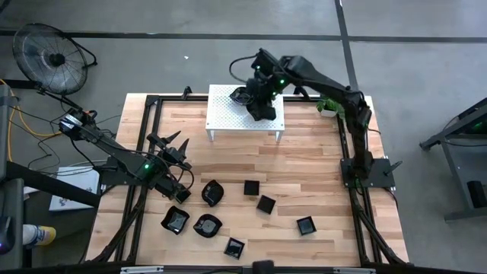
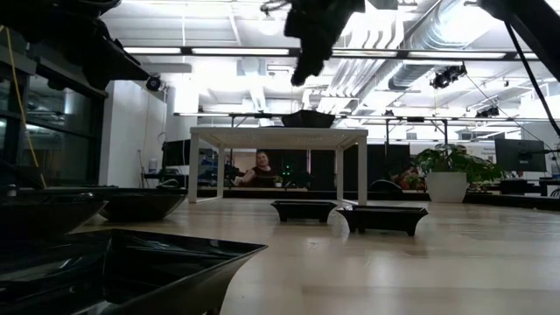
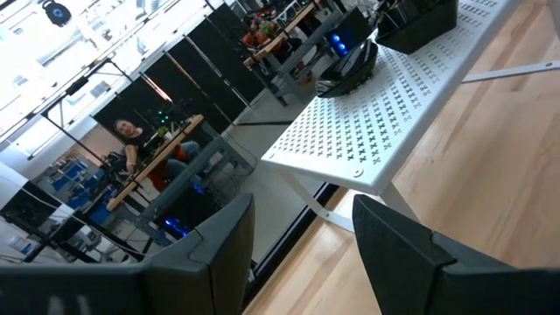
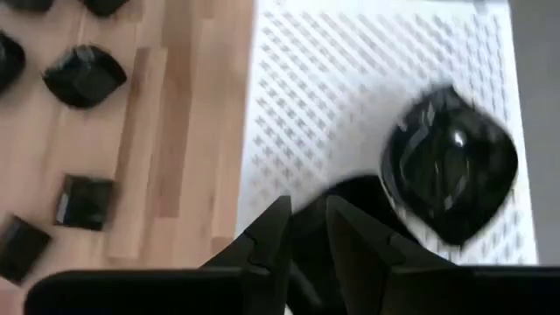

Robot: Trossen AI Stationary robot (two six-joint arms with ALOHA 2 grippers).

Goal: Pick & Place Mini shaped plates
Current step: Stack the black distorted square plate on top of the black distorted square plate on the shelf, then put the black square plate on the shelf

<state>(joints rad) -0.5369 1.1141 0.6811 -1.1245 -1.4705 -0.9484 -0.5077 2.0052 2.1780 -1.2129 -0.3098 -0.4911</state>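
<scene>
two plates up, seven waiting

one rounded plate (image 4: 451, 166) is sitting beside another on the white perforated stand (image 1: 221, 114), hollow upward, no clear long axis. the right gripper (image 4: 304, 229) is hovering beside it, fingers narrowly apart, holding nothing. the left gripper (image 3: 302, 236) is waiting half open, empty. seven plates, like the square one (image 1: 305, 225), are lying on the table (image 1: 319, 183).

We see a grey concrete floor (image 1: 190, 19) around the wooden desk (image 1: 304, 183), with a round black fan (image 1: 52, 58) standing on it. Beyond are long ceiling lights (image 2: 210, 51), exposed ducts (image 2: 420, 61), a potted plant (image 2: 446, 171) and a seated person (image 2: 262, 166).
</scene>
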